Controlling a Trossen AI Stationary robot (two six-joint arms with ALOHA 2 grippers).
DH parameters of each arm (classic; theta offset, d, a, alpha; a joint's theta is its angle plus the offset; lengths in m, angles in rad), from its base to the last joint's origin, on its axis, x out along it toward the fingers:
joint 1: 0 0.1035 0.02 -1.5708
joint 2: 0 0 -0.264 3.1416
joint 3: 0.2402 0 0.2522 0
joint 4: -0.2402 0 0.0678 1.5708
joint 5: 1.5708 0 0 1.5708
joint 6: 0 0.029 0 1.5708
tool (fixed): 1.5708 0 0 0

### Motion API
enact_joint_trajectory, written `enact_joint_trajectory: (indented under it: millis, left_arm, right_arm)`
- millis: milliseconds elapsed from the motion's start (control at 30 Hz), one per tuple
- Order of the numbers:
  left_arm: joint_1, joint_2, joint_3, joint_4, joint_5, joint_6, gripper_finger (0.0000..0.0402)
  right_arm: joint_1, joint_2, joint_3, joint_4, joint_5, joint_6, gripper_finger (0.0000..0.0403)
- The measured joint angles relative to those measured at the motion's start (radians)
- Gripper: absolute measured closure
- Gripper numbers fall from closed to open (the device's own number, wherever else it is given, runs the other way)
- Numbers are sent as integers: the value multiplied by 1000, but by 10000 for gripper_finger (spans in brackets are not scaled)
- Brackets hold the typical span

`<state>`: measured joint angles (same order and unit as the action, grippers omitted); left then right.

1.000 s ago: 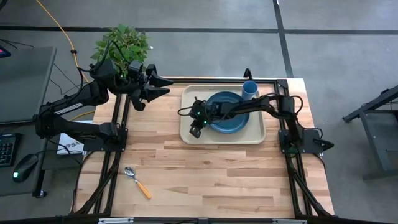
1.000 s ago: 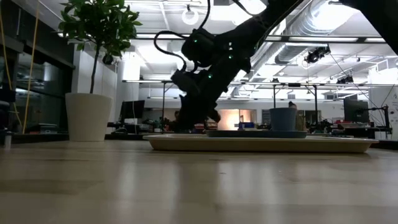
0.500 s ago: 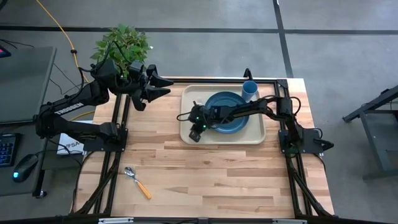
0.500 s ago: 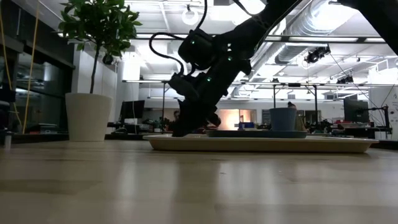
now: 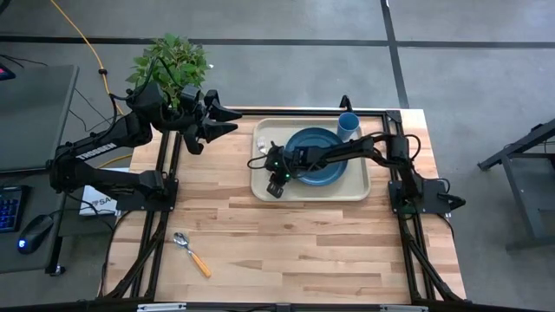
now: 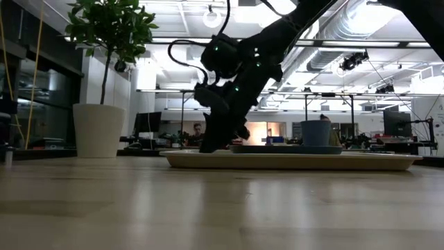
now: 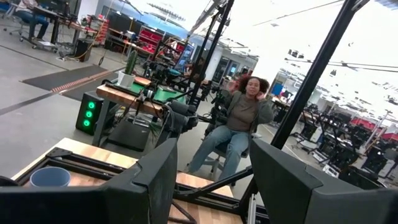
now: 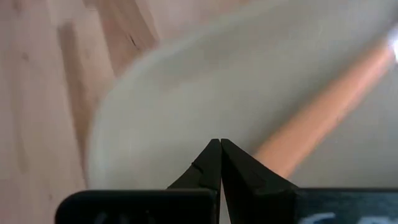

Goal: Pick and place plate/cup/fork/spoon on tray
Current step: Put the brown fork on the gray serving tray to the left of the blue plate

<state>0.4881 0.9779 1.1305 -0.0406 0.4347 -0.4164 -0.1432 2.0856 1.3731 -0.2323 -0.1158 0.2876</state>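
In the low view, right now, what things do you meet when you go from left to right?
Plant in its white pot → right pincer lowered at the left end of the tray → plate → cup.

Little can be read. The left arm [image 5: 91, 149] carries white lettering along its dark link in the high view, too small to make out. Below it, off the tabletop's left edge, a white sheet [image 5: 97, 205] shows a dark printed mark, also not legible.
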Motion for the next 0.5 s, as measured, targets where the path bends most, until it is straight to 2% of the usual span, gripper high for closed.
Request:
enact_joint_trajectory:
  millis: [167,300,433,500]
  left_arm:
    - [0,0,0,0,0,0,218]
    - [0,0,0,-1,0,0,218]
    - [0,0,0,-2,0,0,218]
    - [0,0,0,-3,-1,0,218]
  right_arm:
    - [-14,-49,0,32,-9,0,403]
    - [-57,-102,0,47,74,8,403]
    - [-138,-94,0,116,38,116,403]
    - [-173,-70,1,204,29,191,403]
